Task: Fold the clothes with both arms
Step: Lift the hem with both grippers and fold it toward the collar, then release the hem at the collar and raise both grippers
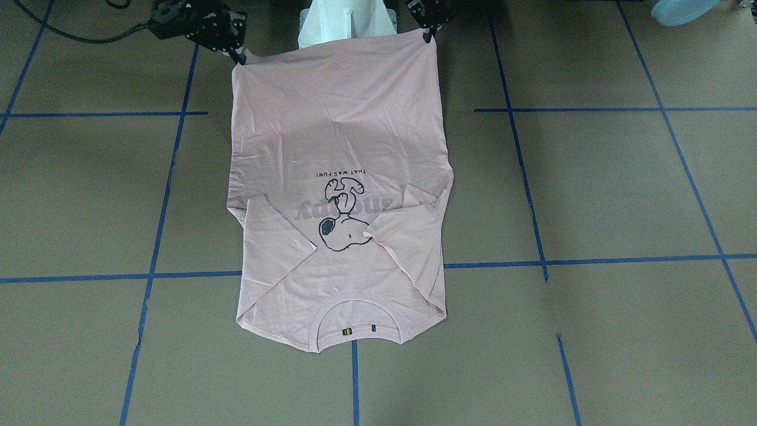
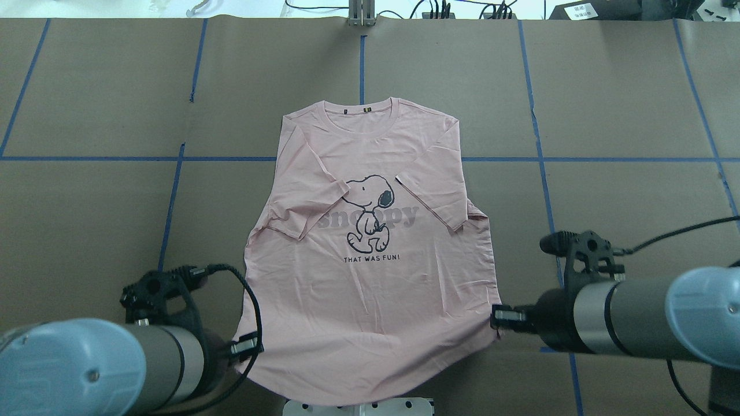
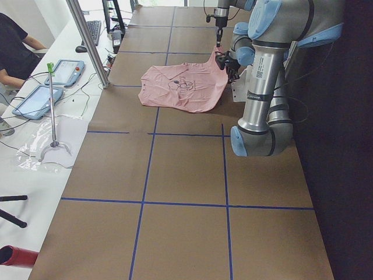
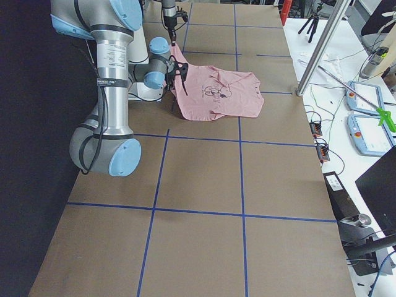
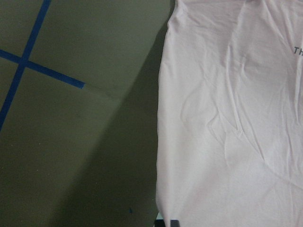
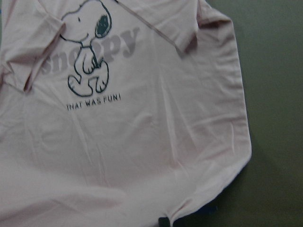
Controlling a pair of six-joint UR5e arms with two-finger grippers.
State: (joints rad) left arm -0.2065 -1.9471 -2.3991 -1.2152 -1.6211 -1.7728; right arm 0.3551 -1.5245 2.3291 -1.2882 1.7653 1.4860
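One pale pink Snoopy T-shirt [image 2: 370, 289] on your brown desk [image 2: 607, 115], two claws — left claw [image 1: 427, 35], right claw [image 1: 240, 58] — clamped on its hem corners, hem lift seen only side-on.

The T-shirt [image 2: 370, 300] reads "snoopy" and "THAT WAS FUN!".

**Occluded, cropped and unreadable items**

The dog print overlies the middle letters of the grey chest word on the T-shirt [image 2: 370, 300]. The neck labels [image 1: 347, 332] are too small to read. The front-facing view crops the bodies of the left gripper [image 1: 426, 36] and right gripper [image 1: 240, 58] at its top edge; overhead, the left one sits mostly behind its own wrist. Each wrist view shows only a dark fingertip sliver at its bottom edge. The white base [image 2: 354, 408] is part-covered by the hem and cropped. Side views show both grippers too small to resolve.
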